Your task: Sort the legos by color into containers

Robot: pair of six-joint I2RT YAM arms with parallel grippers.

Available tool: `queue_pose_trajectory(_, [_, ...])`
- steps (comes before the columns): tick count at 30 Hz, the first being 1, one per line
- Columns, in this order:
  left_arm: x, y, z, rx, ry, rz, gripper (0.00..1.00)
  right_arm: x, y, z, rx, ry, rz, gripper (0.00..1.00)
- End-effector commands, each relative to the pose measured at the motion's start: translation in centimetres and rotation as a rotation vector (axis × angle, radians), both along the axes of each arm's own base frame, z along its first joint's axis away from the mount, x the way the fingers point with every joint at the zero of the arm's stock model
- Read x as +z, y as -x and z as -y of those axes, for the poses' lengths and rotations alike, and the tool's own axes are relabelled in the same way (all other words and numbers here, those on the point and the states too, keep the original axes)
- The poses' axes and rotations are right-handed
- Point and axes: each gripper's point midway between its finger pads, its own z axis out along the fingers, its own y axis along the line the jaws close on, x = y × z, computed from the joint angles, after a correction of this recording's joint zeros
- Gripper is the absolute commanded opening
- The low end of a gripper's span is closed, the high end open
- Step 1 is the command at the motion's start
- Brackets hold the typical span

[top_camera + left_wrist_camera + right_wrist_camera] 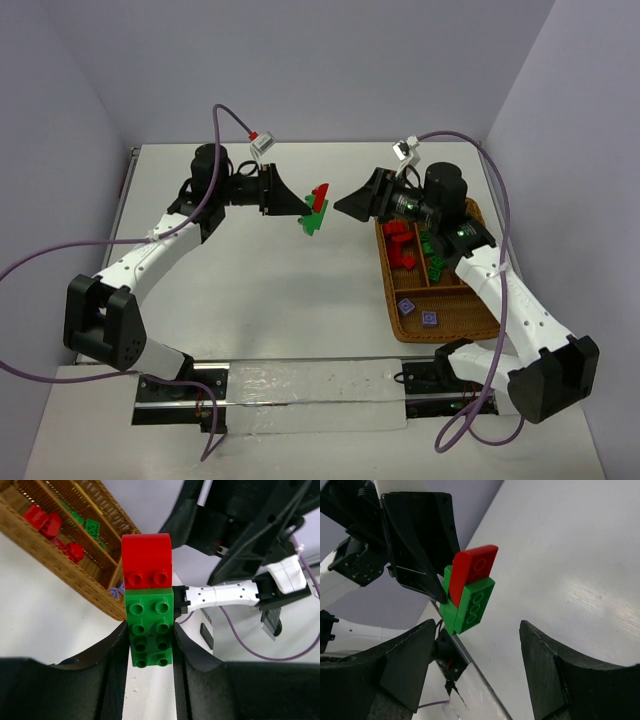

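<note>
Left gripper (292,203) pinches the green brick (149,630), red brick (146,560) stuck to it. Right gripper (345,205) gapes wide; next, I reckon, grab red and pull.

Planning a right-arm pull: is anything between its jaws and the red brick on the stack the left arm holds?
Nothing visible. The right gripper, jaws open, faces the red brick joined to the green brick that the left gripper clamps; only open air lies between.
</note>
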Motion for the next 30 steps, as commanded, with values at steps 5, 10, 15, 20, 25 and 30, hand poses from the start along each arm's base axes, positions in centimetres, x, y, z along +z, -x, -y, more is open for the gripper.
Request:
queue_pose_trajectory(5, [4.0,1.2,0.1,-0.075,0.107,0.093,0.0,4.6,0.5,-3.0,0.173,-0.118,0.149,0.7])
queue_pose_trajectory(10, [4.4,1.6,0.1,-0.089,0.131,0.093,0.0,3.8,1.0,-4.4,0.237,-0.114,0.116,0.69])
queue_pose_trajectory(15, [5.0,1.8,0.1,-0.097,0.144,0.103,0.0,4.3,1.2,-5.0,0.253,-0.156,0.126,0.65])
queue_pose_trajectory(20, [5.1,2.0,0.1,-0.108,0.15,0.1,0.0,4.2,1.1,-5.6,0.282,-0.174,0.119,0.59])
queue_pose_trajectory(25, [5.2,2.6,0.1,-0.121,0.162,0.102,0.0,4.4,1.6,-6.3,0.341,-0.226,0.106,0.55])
queue_pose_trajectory(30, [5.4,2.9,0.0,-0.126,0.169,0.11,0.0,4.1,1.8,-6.5,0.351,-0.248,0.094,0.44])
